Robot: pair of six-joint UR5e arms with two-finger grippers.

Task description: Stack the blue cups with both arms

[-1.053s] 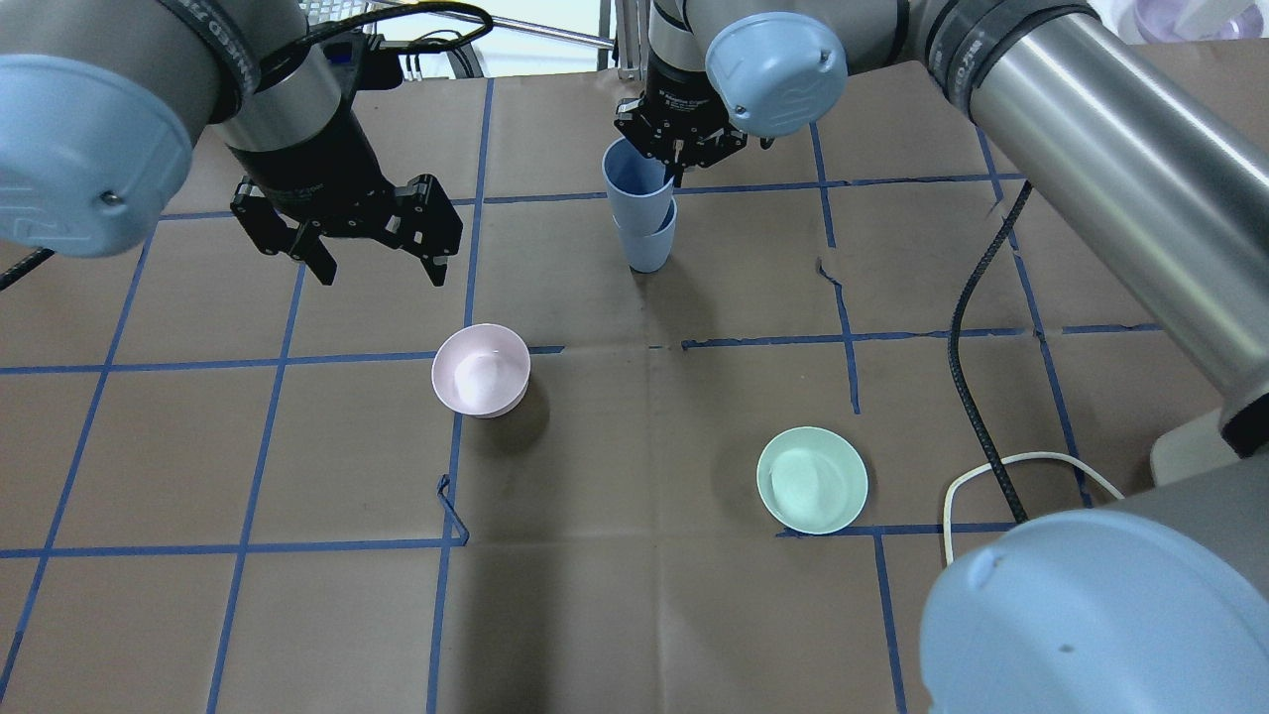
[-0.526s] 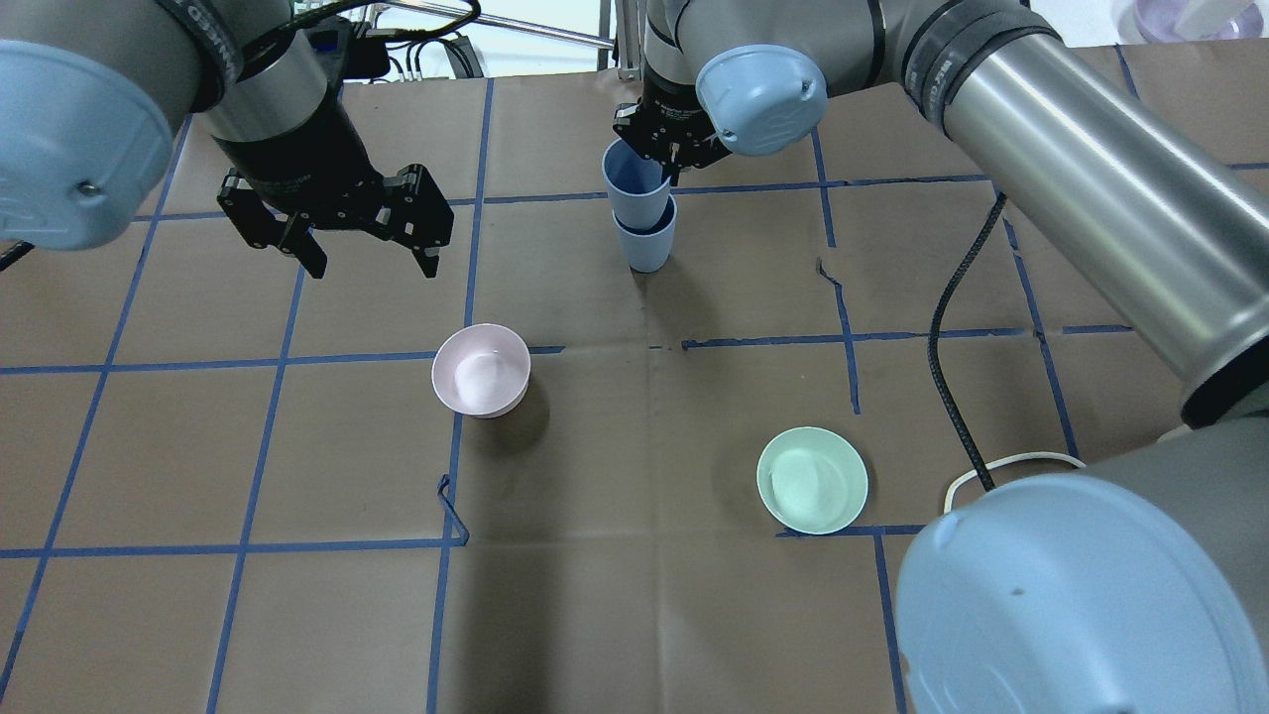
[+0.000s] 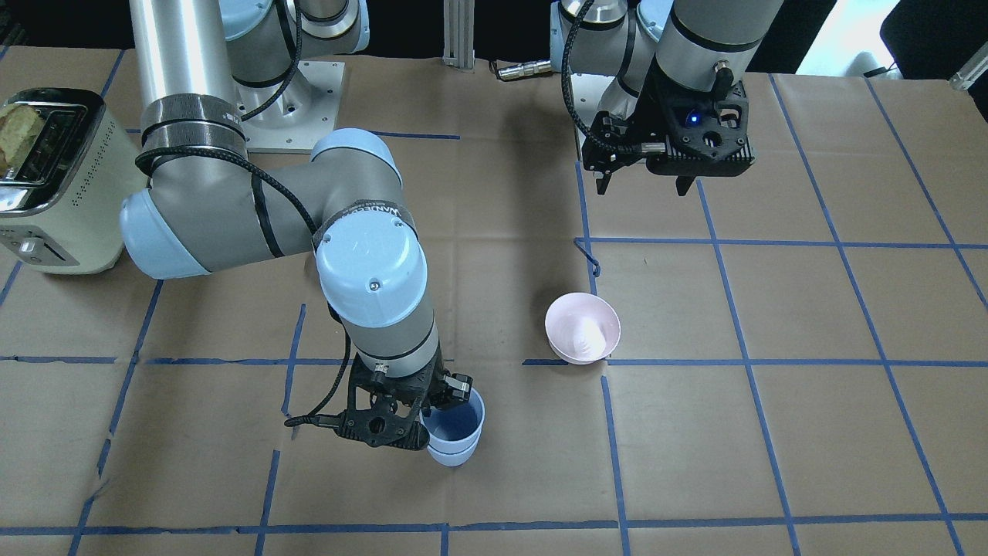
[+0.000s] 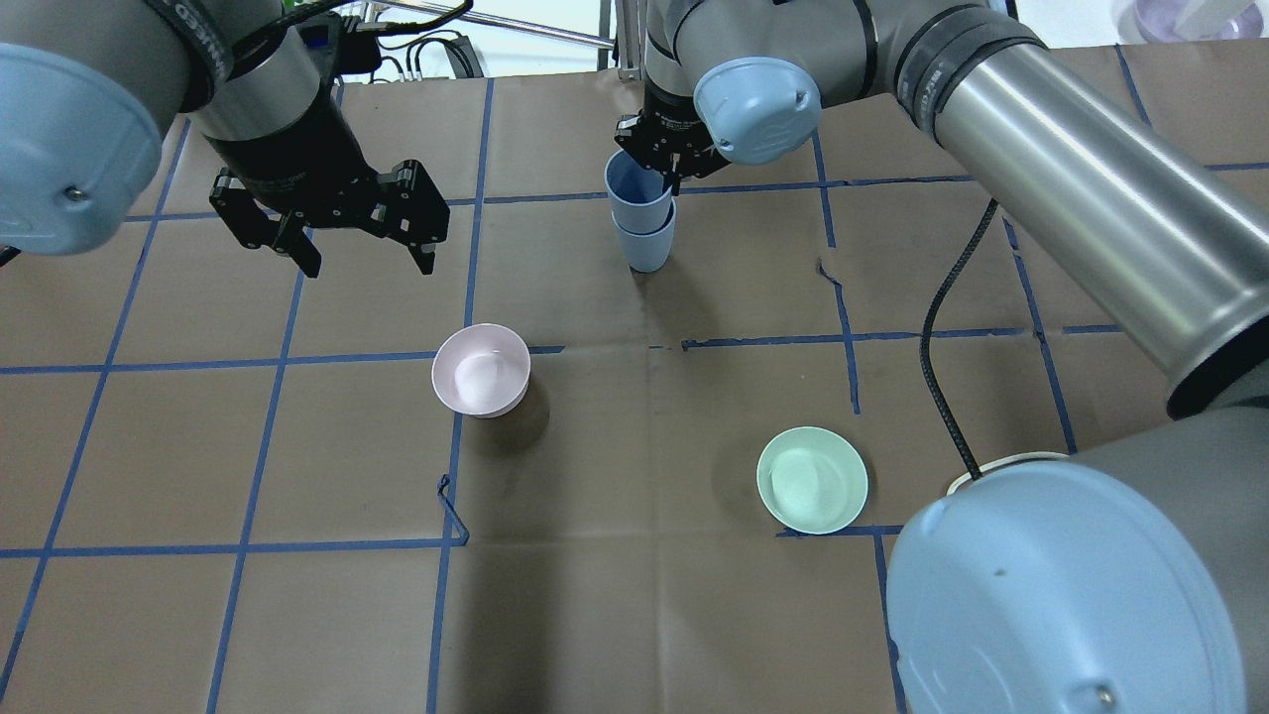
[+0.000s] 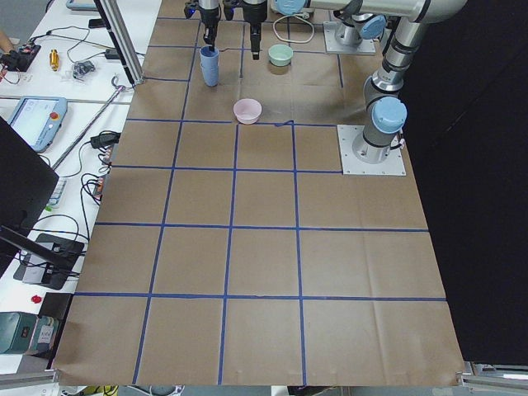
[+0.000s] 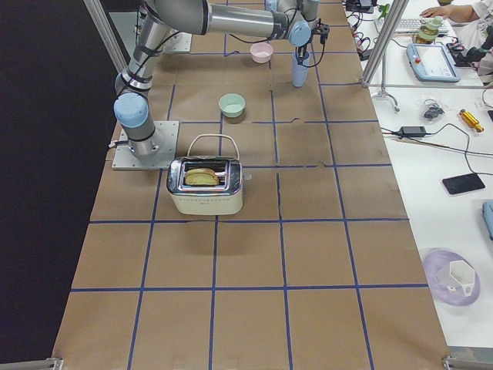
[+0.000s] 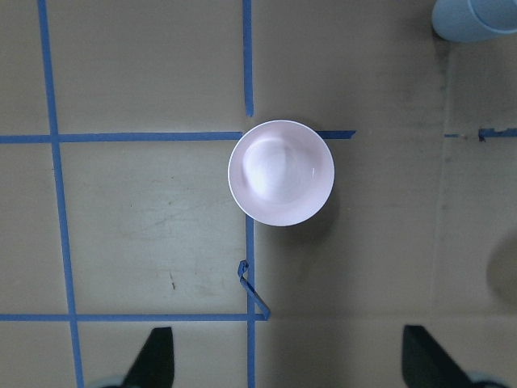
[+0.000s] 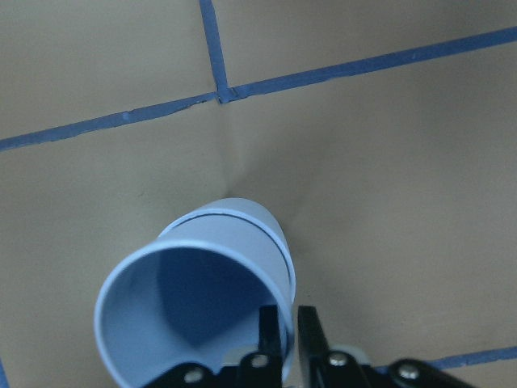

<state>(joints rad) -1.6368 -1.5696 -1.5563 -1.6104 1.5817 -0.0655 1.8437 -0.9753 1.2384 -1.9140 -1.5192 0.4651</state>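
The left arm point(image 3: 714, 31) and the right arm point(image 4: 1081, 198) are brushed silver-grey tubes with black rings at the joints, some printed with white lettering. Their round, pale blue joint caps point(image 3: 370, 278) each show 1 small screw. A black braided cable point(image 4: 942, 357) runs along the right arm and a thinner black cable point(image 3: 566, 62) hangs by the left wrist. The left gripper point(image 4: 369, 268) and right gripper point(image 8: 288, 323) are matte black with 2 tapered fingers and silver screws, and the left one carries 1 small blue light point(image 3: 692, 119).
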